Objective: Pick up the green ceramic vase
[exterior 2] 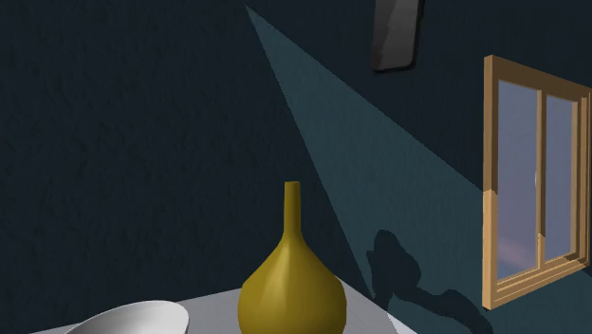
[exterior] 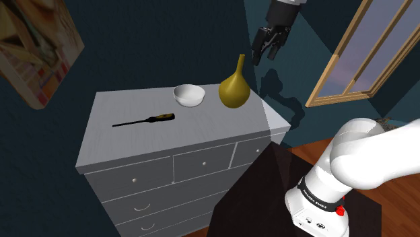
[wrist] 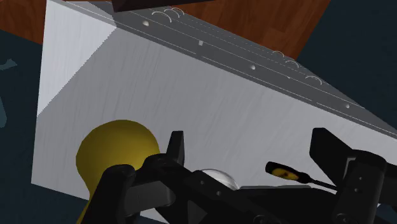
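Above the dresser (exterior: 134, 141): gripper (exterior: 264, 55) hanging high by the dark wall, well above the vase (exterior: 234, 87).
Grip: wide open, fingers (wrist: 176, 147) standing apart, clasping nothing.
Vase spot: upright near the dresser top's far corner, at the shoulder view's right; olive-yellow, round belly, thin neck.
Bowl (exterior: 189, 95): white, just beside the vase, on the shoulder view's left.
Screwdriver (exterior: 143, 121): lying flat, apart from the bowl, nearer the front edge.
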Tool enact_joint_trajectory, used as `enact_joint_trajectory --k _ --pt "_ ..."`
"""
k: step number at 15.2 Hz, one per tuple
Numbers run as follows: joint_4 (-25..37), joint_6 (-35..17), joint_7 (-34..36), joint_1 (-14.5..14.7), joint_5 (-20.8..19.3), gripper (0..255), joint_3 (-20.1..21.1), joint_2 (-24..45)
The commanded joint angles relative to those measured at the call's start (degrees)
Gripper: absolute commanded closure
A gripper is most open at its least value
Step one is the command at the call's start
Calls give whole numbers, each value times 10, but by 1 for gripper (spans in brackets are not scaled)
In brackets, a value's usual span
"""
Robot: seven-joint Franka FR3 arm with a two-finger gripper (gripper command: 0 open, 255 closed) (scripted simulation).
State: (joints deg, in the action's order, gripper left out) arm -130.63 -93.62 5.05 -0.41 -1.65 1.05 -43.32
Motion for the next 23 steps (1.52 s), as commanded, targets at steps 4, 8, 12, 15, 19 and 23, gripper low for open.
enact_joint_trajectory --k 4,8,12,15,19,23 --pt "21 -26 -21 -11 -12 0 -25 48" --pt "57 -57 -49 -23 -21 0 -58 116" --pt "104 -81 -78 -33 -23 0 -90 189" --pt "146 -94 -100 -40 -19 0 -112 245" --pt "212 -105 -132 -50 -5 0 -141 325" --pt "290 -106 -165 -63 18 0 -166 409"
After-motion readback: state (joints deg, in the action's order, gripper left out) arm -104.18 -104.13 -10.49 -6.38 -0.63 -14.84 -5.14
